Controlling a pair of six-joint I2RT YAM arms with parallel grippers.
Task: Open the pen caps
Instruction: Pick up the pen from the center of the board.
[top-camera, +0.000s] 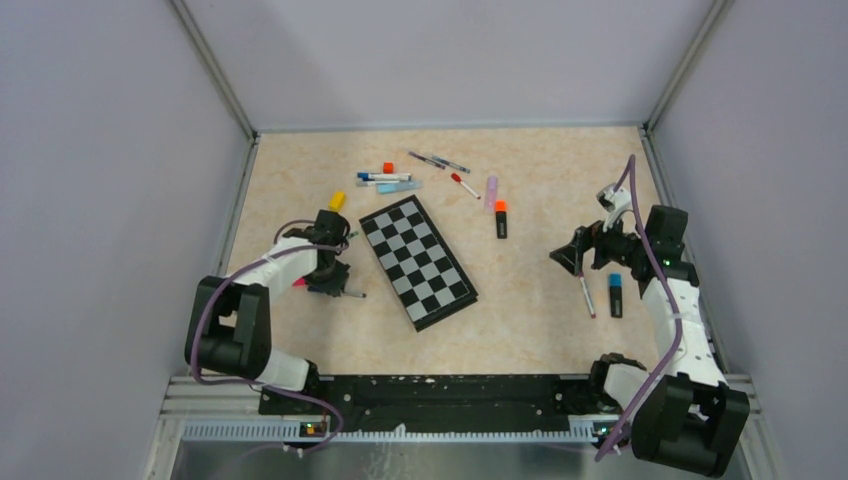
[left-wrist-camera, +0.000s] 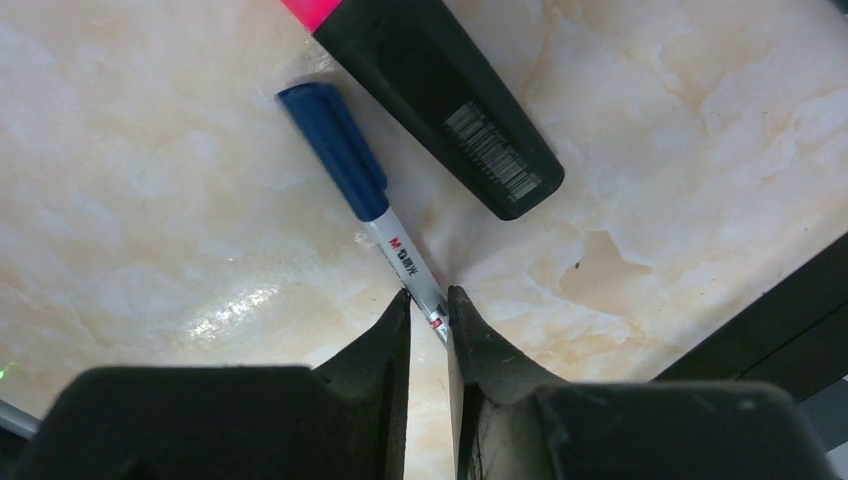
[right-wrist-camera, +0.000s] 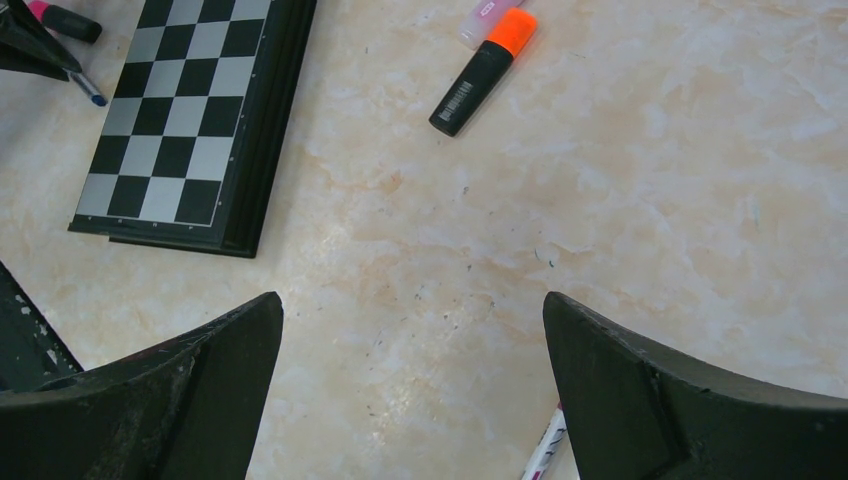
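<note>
Pinching a pen by its white barrel, the left gripper sits low on the worktop. The blue cap is on, beside a black highlighter. The right gripper gapes wide, holding nothing.

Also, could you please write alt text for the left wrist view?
The left hand pinches the white barrel of a blue-capped pen lying on the marbled table. A black highlighter with a pink cap lies beside it.
</note>
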